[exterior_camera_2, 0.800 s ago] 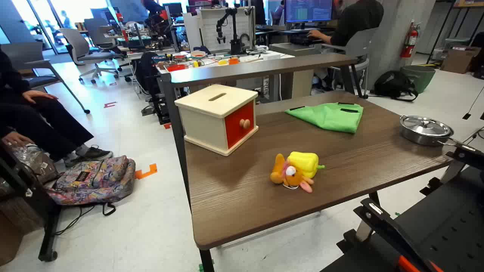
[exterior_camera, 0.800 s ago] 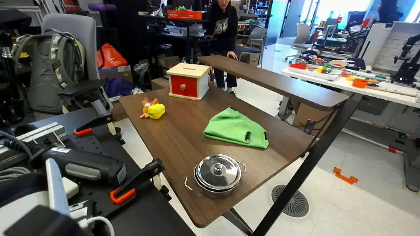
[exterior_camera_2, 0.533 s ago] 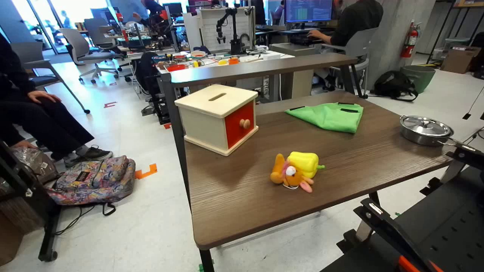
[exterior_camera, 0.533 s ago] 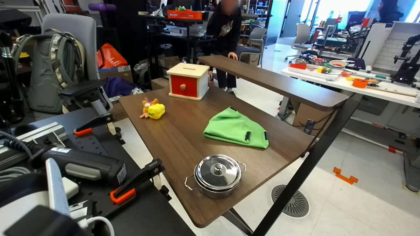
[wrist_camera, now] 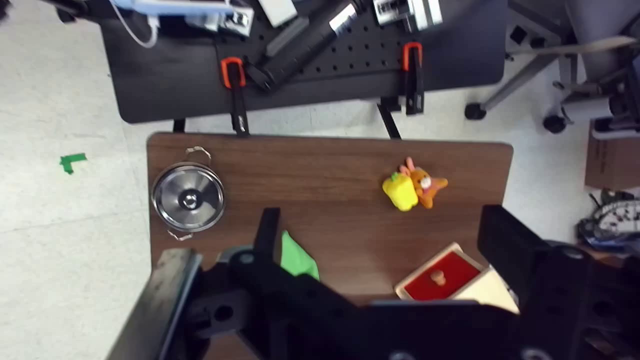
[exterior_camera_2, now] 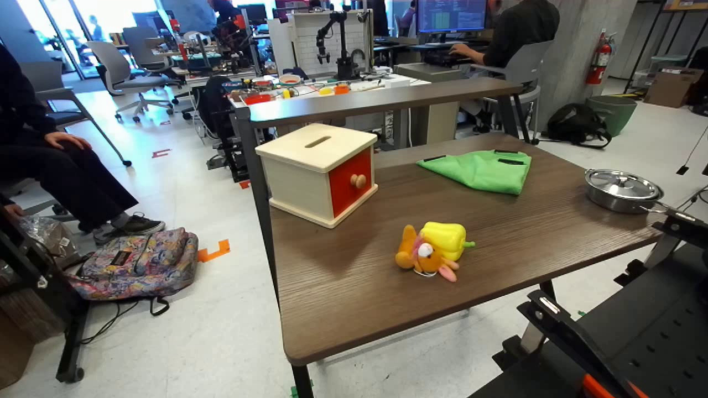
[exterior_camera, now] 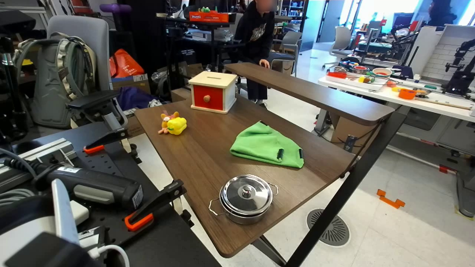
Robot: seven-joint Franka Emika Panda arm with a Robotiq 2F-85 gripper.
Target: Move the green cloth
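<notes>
The green cloth lies folded and flat on the brown table, with small black strips at its edges. It also shows in an exterior view, between the wooden box and the pot. In the wrist view only a corner of the cloth shows beside the left finger; the rest is hidden behind the gripper. My gripper is open with its fingers wide apart and nothing between them. It is well above the table and apart from the cloth. The gripper does not show in either exterior view.
A lidded steel pot stands near one table end. A wooden box with a red drawer stands near the other. A yellow pepper and an orange plush toy lie near the front edge. A raised brown shelf runs along the back.
The cloth and the other table objects have not moved. Only the seated person in the background has shifted slightly.
</notes>
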